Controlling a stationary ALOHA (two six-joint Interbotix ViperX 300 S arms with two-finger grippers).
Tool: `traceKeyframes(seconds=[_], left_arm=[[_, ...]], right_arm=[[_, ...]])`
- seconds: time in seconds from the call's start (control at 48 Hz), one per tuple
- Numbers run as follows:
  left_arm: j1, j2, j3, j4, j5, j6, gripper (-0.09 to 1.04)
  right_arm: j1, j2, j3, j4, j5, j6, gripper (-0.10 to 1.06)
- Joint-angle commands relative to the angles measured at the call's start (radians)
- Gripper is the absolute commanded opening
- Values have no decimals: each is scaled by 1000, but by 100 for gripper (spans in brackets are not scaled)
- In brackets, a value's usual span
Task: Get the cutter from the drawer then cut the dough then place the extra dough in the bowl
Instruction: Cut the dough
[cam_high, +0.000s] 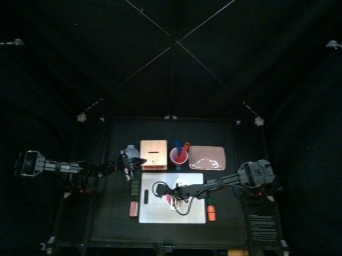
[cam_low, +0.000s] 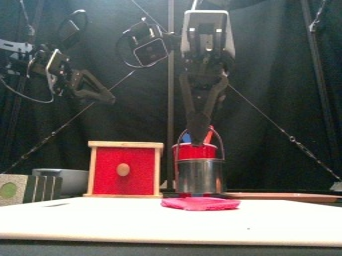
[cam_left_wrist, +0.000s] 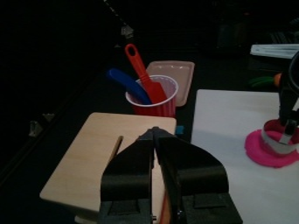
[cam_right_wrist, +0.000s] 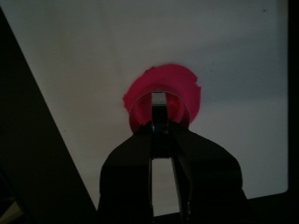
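Starting at the left: left end effector (cam_left_wrist: 156, 138), pinched narrow and carrying nothing, poised just above the wooden box (cam_left_wrist: 100, 156). Ahead of that end effector and a little to its right, red cup (cam_left_wrist: 155, 94) holding two toy knives (cam_left_wrist: 138, 68). Past the cup, pink tray (cam_left_wrist: 173, 68). Drawer front (cam_low: 123, 170) apparently shut, going by the front view.

Moving right: white cutting board (cam_left_wrist: 233, 114) on the surface (cam_high: 107, 230), off to the right of the left end effector. Directly beneath the right end effector (cam_right_wrist: 162, 122), pink dough (cam_low: 201, 204) lying flat on the board, with the cutter (cam_low: 201, 178) standing upright on top of it. Right end effector clamped narrow on the cutter from above, pointing straight down. Judged to be mid-cut.

Grey bowl just left of the wooden box.

Possible trouble from here:
- Pressing tilted or off-centre, leaving one side uncut.
- Lifting too soon and dragging the dough up inside the rim through sticking.
- Sliding the dough across the smooth board under a sideways push.
- Letting the cutter twist in the narrow grip and tip over.
- In the later transfer, tearing the soft outer ring by pinching it at one spot.
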Motion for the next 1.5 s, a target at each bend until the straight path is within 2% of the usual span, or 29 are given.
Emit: traceKeyframes(seconds=[0.021, 0.271, 0.708, 1.021, 1.146, 1.333, 1.417, 1.5], left_arm=[[2, 0, -8, -2, -9, 0, 45], [2, 0, 5, -21, -9, 0, 45], [3, 2, 8, -28, -9, 0, 45], [5, 0, 8, -32, -11, 0, 45], [3, 2, 11, -34, -11, 0, 45], [2, 0, 9, -34, -11, -2, 45], [0, 0, 8, -34, -11, -2, 45], [-2, 0, 6, -38, -11, -2, 45]], right_arm=[[-8, -18, -25, -8, -3, -2, 43], [-18, -15, -26, -25, -8, 0, 43], [-18, -11, -32, 2, -11, 0, 43], [-29, 15, -21, -23, -12, 3, 46], [-29, 11, -20, -23, -12, 3, 57], [-29, -3, -20, -28, -17, 9, 88], [-28, -8, -26, -35, -18, 11, 98], [-25, -15, -32, -43, -17, 11, 102]])
